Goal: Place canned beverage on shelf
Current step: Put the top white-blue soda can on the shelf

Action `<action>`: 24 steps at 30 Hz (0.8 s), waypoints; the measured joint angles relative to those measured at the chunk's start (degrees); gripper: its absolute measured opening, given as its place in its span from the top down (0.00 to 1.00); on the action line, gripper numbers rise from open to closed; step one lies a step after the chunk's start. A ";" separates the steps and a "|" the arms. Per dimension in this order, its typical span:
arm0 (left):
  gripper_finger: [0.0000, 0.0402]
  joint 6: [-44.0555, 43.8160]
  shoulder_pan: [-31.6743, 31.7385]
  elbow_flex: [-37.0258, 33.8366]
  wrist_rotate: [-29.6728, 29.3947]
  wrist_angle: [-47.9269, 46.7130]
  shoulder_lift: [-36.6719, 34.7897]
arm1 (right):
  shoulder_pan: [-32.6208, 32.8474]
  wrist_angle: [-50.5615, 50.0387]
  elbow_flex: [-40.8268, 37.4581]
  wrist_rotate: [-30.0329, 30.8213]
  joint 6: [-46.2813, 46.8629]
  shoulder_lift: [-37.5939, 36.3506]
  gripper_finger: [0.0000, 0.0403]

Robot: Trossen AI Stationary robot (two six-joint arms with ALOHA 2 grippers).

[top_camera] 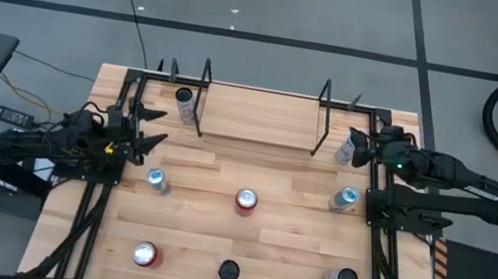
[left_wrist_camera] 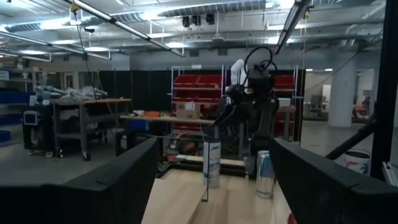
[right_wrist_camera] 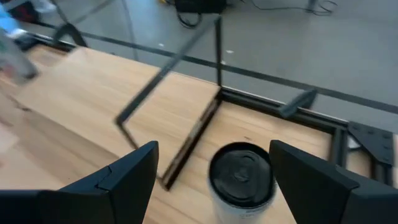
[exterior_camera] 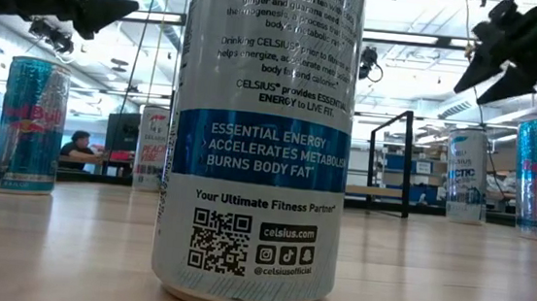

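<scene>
The shelf (top_camera: 258,116) is a low light-wood platform with black rods, at the table's far middle. A tall white can with a dark top (right_wrist_camera: 241,180) (top_camera: 343,153) stands upright on the table just right of the shelf. My right gripper (right_wrist_camera: 212,149) is open above this can, one finger on either side, touching nothing; it also shows in the high view (top_camera: 361,146). My left gripper (top_camera: 154,134) is open and empty above the table's left part, left of the shelf.
Several more cans stand on the table: one left of the shelf (top_camera: 183,103), a blue one (top_camera: 346,198), a red one at the middle (top_camera: 246,201), a blue one (top_camera: 156,181), and three along the near edge (top_camera: 228,272). The shelf's black rod frame (right_wrist_camera: 186,93) is close to my right gripper.
</scene>
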 joint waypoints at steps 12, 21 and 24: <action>0.21 -0.14 0.00 0.07 0.00 -1.75 3.16 | -5.15 -2.96 0.00 -2.37 5.25 9.67 0.22; 0.21 -0.21 0.00 0.09 0.00 -1.72 3.16 | -8.21 -2.98 -0.02 -3.02 5.29 14.21 0.22; 0.21 -0.21 0.00 0.09 0.00 -1.72 3.16 | -9.01 -2.99 -0.02 -3.61 5.29 15.45 0.22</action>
